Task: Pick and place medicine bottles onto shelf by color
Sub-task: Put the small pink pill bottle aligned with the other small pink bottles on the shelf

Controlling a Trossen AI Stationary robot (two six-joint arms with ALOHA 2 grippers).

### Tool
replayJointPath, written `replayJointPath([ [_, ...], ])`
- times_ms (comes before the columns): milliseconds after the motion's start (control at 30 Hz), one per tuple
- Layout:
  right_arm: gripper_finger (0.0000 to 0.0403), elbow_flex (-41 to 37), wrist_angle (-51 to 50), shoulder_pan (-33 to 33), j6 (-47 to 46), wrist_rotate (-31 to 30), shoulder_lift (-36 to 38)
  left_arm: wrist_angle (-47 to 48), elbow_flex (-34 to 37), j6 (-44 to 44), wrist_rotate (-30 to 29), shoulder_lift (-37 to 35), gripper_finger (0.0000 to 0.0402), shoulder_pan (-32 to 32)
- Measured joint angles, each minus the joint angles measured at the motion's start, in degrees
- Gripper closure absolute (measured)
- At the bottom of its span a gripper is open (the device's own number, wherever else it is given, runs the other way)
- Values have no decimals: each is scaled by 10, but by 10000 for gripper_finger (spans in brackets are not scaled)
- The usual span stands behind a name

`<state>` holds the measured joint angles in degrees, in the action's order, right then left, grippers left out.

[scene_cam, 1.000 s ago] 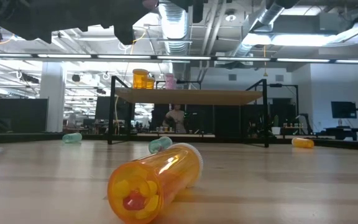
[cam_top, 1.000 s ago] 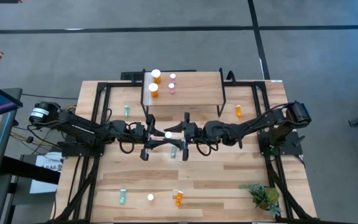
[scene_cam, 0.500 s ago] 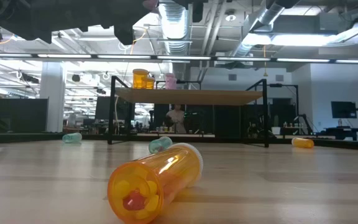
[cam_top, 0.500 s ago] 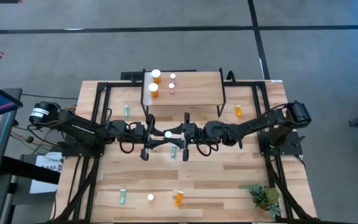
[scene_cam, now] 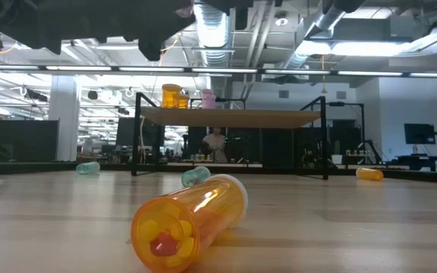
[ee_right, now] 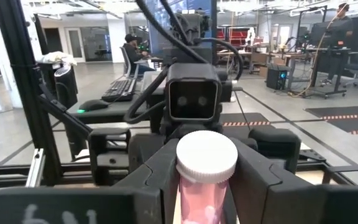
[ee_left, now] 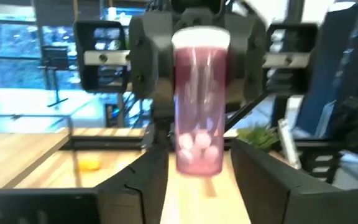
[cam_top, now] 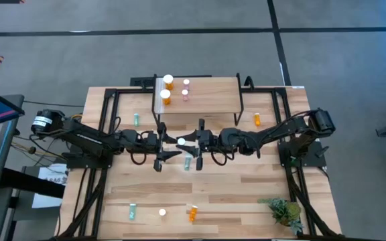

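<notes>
- Just in front of the shelf, above mid-table, my two claws meet tip to tip
- My right claw is clamped on a pink bottle, white cap up, pills in its bottom
- My left claw is spread around that bottle; its fingers stand on either side, a little off the plastic
- On the shelf, at its left end, stand two orange bottles, with two pink ones just beside them towards the shelf's middle
- Left of the shelf, on the table, lies a teal bottle; right of the shelf lies an orange one
- Under my claws, in front of the shelf, lies another teal bottle
- Far from the shelf, along the table's near edge, are a third teal bottle, a white-capped one whose colour I cannot tell, and an orange bottle on its side
- A plant sits at the near right corner, well apart from the shelf
</notes>
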<state>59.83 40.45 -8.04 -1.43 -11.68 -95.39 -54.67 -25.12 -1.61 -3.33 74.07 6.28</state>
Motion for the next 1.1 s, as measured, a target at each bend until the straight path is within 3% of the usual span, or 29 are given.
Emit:
replayJointPath([
  [333,264,0,-13,37,0,-2,0,176,0,18,-97,-73,176,-26],
  [600,262,0,-34,99,-19,-2,0,334,0,9,-212,-168,164,-28],
  [933,260,0,-70,177,-46,-3,-3,349,0,0,-213,-202,164,-27],
  [1100,257,2,-65,195,-40,-3,-15,331,0,-17,-171,-202,164,-27],
])
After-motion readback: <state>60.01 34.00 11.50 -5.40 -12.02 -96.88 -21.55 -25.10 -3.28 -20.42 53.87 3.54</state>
